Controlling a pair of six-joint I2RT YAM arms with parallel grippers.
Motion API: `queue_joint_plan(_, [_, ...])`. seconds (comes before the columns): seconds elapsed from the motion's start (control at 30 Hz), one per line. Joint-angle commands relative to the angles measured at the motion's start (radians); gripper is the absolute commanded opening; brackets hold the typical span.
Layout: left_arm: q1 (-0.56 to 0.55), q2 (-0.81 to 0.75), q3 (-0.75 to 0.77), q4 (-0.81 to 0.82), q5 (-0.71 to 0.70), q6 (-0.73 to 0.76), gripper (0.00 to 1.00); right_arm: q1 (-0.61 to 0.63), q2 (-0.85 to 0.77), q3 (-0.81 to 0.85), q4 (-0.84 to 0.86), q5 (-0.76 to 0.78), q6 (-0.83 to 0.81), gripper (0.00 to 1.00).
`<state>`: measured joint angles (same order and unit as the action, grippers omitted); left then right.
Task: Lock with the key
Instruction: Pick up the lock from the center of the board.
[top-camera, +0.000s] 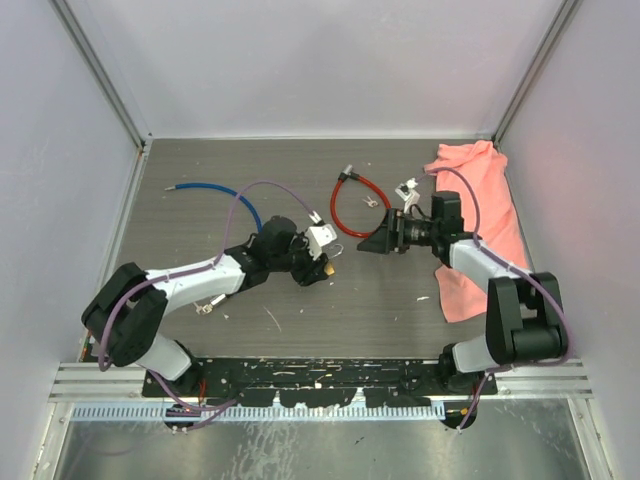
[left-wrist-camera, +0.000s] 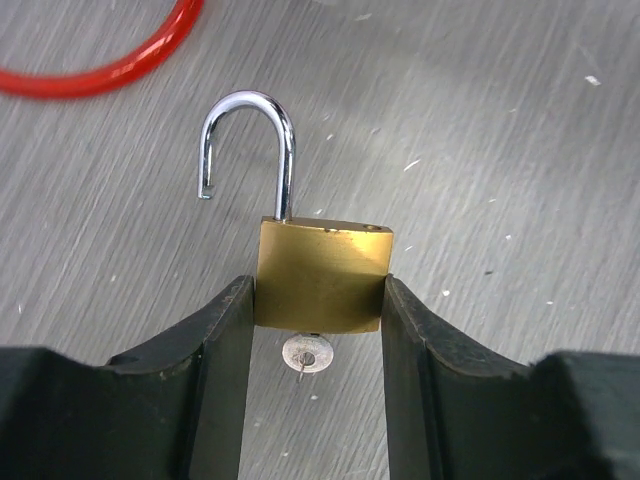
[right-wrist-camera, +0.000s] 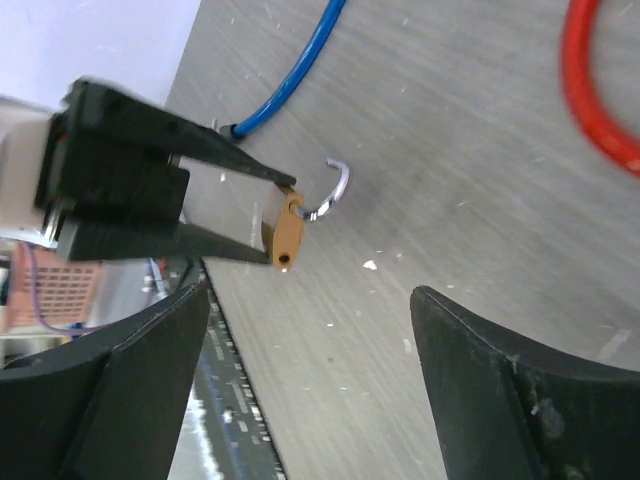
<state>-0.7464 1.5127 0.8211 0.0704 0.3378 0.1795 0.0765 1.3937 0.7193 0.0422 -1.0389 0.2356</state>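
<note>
- Padlock (left-wrist-camera: 322, 275): brass, shackle (left-wrist-camera: 250, 140) swung open, mid-table (left-wrist-camera: 500, 150).
- Key (left-wrist-camera: 307, 353): small silver head just below the lock body.
- Left gripper (left-wrist-camera: 320, 300): clamped on the padlock's sides.
- Right gripper (right-wrist-camera: 310, 295): jaws wide apart, empty, facing the lock.
- Red cable loop (left-wrist-camera: 110, 65) lies nearby.

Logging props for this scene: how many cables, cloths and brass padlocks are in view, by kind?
Cables: 2, a red cable and a blue cable
Cloths: 1, a pink cloth
Brass padlocks: 1, the brass padlock, shackle open
Total: 4
</note>
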Motion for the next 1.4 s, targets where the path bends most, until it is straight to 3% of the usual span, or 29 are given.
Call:
queue_joint_plan(0.0, [-0.064,-0.082,0.013,0.184,-0.042,0.097,0.00,0.103,0.093,0.076,0.087,0.038,0.273,0.84])
queue_joint_plan(0.3, [-0.119,-0.083,0.025,0.173,-0.067,0.144,0.00,0.133,0.161,0.115,0.049,0.081,0.308,0.71])
queue_joint_plan(0.43, [-0.126,-0.073,0.043,0.144,-0.082,0.170,0.00,0.134,0.166,0.119,0.053,0.064,0.323,0.50])
queue_joint_plan(0.6, [-0.128,-0.069,0.048,0.143,-0.073,0.175,0.00,0.134,0.169,0.124,0.054,0.049,0.325,0.34])
queue_joint_plan(0.73, [-0.128,-0.068,0.050,0.141,-0.073,0.168,0.01,0.134,0.157,0.119,0.084,0.009,0.323,0.05])
queue_joint_plan(0.77, [-0.129,-0.069,0.051,0.141,-0.074,0.154,0.05,0.133,0.147,0.114,0.102,-0.001,0.318,0.01])
queue_joint_plan(0.8, [-0.129,-0.073,0.050,0.140,-0.079,0.135,0.15,0.131,0.132,0.112,0.105,-0.005,0.310,0.01])
queue_joint_plan(0.93, [-0.127,-0.141,-0.012,0.194,-0.099,0.062,0.65,0.107,0.063,0.105,0.146,-0.026,0.353,0.01])
queue_joint_plan(0.97, [-0.127,-0.178,-0.072,0.239,-0.117,0.050,0.77,0.094,0.056,0.105,0.164,-0.030,0.383,0.01])
queue_joint_plan(1.07, [-0.130,-0.304,-0.245,0.490,-0.196,0.034,0.99,0.061,0.058,0.144,0.160,-0.046,0.462,0.01])
queue_joint_plan(1.13, [-0.141,-0.359,-0.322,0.687,-0.248,0.067,0.98,0.058,0.060,0.204,0.078,-0.036,0.476,0.01])
queue_joint_plan(1.27, [-0.231,-0.370,-0.317,0.778,-0.354,0.294,0.98,0.070,0.036,0.331,-0.034,0.006,0.494,0.01])
queue_joint_plan(1.37, [-0.241,-0.369,-0.288,0.831,-0.408,0.345,0.98,0.113,0.001,0.513,-0.215,0.071,0.247,0.01])
